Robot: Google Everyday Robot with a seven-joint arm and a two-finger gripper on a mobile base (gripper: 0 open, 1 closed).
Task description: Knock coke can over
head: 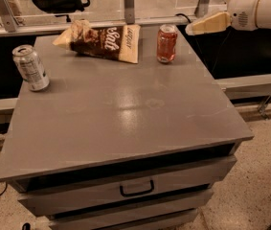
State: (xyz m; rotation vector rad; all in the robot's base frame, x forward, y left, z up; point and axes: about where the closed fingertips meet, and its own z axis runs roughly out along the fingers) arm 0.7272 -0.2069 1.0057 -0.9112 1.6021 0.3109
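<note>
The coke can (pixel 166 43), red-orange with a silver top rim, stands upright near the back right of the grey cabinet top (pixel 125 109). My gripper (pixel 191 30) comes in from the upper right on a white arm, its cream-coloured tip level with the can's top and a short way to its right. It does not touch the can.
A brown chip bag (pixel 101 41) lies at the back middle, just left of the coke can. A silver-grey can (pixel 30 67) stands at the left edge. The cabinet has a drawer with a dark handle (pixel 137 190). A railing (pixel 125 23) runs behind.
</note>
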